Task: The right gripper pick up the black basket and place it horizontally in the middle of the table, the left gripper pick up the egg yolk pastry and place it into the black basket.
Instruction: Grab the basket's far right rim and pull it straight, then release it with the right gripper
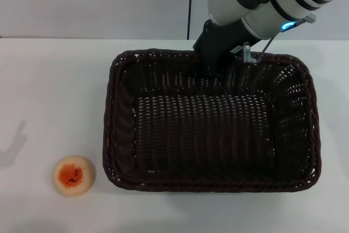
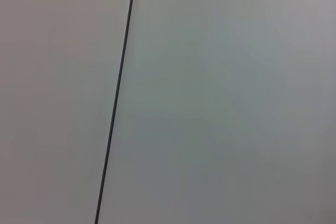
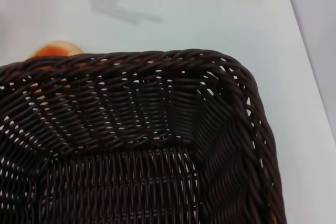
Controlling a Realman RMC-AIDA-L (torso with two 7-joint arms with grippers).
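End effector (image 1: 218, 64) at basket (image 1: 163, 135) rim

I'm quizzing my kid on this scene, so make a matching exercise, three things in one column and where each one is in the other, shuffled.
Things:
1. black basket
2. egg yolk pastry
3. right gripper

Places:
A. at the basket's far rim
B. on the table, outside the basket's left front corner
C. lying lengthwise across the table's middle

Pairs: 1-C, 2-B, 3-A
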